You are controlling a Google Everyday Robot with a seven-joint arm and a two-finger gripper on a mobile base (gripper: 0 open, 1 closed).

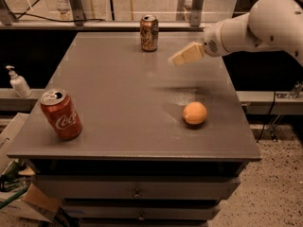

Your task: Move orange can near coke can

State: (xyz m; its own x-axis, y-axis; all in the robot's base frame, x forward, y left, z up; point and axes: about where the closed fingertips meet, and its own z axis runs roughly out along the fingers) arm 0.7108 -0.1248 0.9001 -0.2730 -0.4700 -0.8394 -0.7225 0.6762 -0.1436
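Grey bench [118, 89] top carries three things, all well apart. My orange can [149, 32] stands upright at the far edge, a little left of its middle, silver top up. The coke can [60, 114] stands near the front left corner, upright, with a dark opening showing in its lid; what is inside either can I cannot tell. A round orange fruit [195, 113] lies toward the front right, close to the right edge.

My claw [177, 59] hangs above the bench's far right part, to the right of the orange can and apart from it, pointing down and left from my white arm [255, 27]. It has hold of nothing, and whether it is open or closed I cannot tell.

Off the left edge stands a white pump bottle [18, 82].
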